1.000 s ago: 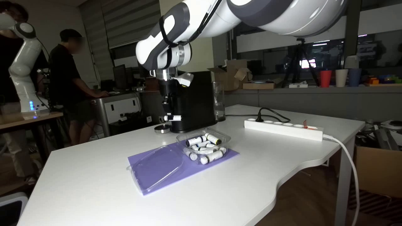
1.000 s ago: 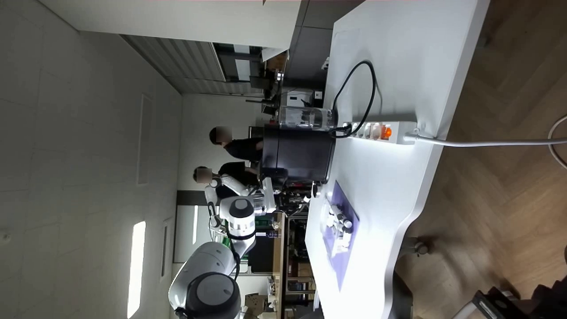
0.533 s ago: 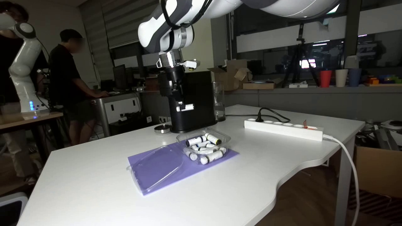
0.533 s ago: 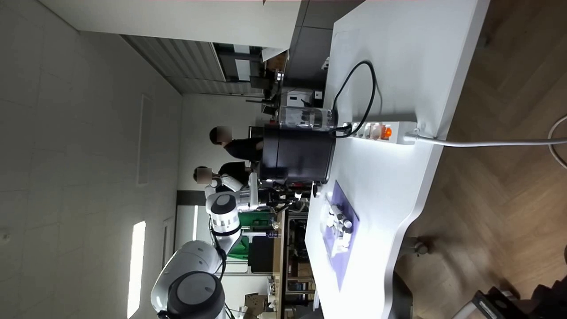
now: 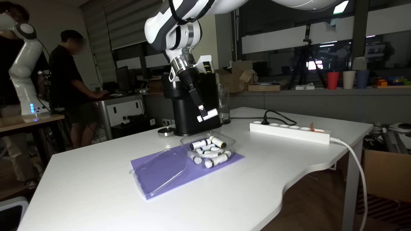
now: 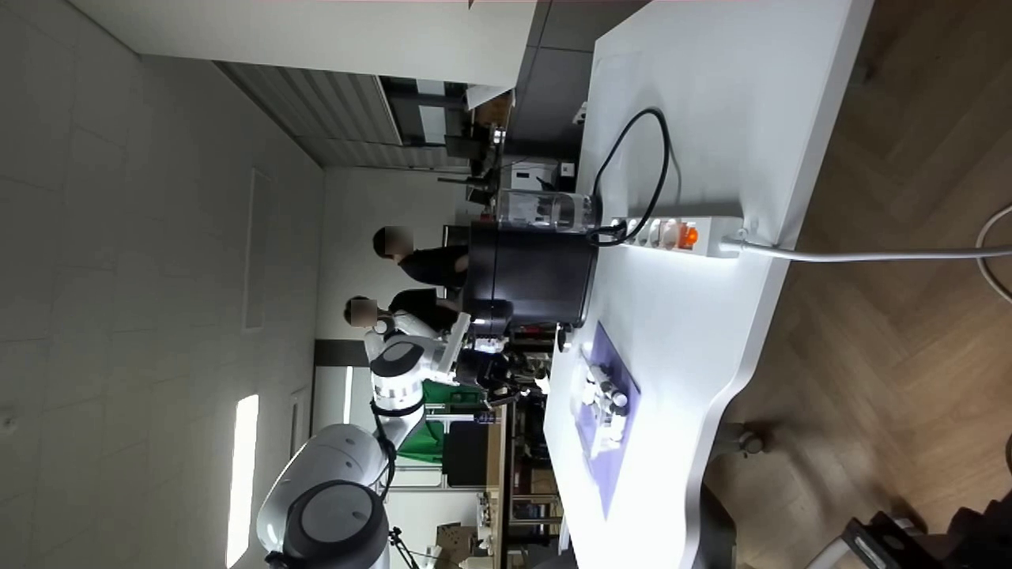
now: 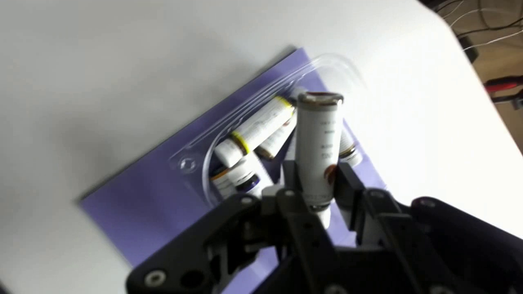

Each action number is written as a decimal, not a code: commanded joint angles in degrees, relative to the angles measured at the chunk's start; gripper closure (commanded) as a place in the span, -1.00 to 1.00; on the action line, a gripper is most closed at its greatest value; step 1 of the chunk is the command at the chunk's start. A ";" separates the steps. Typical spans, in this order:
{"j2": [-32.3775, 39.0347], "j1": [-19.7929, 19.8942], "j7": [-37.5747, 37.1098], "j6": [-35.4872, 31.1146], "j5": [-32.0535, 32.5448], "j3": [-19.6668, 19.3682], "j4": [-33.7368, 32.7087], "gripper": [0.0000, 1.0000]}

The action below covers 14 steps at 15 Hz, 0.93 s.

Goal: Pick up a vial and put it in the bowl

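My gripper [image 5: 202,111] is shut on a white vial [image 7: 319,139], which shows between the fingertips [image 7: 314,177] in the wrist view. The held vial [image 5: 212,113] is tilted, in the air in front of the black machine and above the clear container. It also shows in an exterior view [image 6: 542,385]. The bowl, a small low silver dish [image 5: 166,132], stands on the table beside the machine's base, left of my gripper there. It also shows edge-on [image 6: 562,338]. Several other white vials [image 5: 218,159] lie in the clear plastic container [image 5: 183,142].
The container and its clear lid [image 5: 138,183] lie on a purple mat [image 5: 189,172]. The black machine [image 5: 211,96] stands behind my gripper with a clear tank [image 5: 224,109] beside it. A white power strip [image 5: 289,132] with a black cable lies on the white table [image 5: 96,179].
My gripper has lifted from near the dish and moved right in an exterior view, carrying the vial. The gripper has tilted from upright to slanted. The container and dish stay put.
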State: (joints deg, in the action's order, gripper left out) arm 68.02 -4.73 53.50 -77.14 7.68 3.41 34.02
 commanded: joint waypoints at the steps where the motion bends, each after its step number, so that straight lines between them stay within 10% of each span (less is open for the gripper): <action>1: -1.36 0.77 0.75 6.94 -1.12 0.68 4.49 0.87; 3: -0.71 1.08 0.47 8.59 -1.59 0.64 5.52 0.87; 4: -0.64 1.27 0.29 9.16 -1.94 0.61 6.06 -0.04; 9: -1.85 2.65 -0.40 5.87 -2.78 0.70 6.92 -0.58; 14: -5.96 4.45 -0.90 -10.78 -5.91 1.44 9.36 -1.00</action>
State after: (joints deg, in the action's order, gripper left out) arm 66.51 -1.31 54.01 -81.11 3.27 4.04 39.65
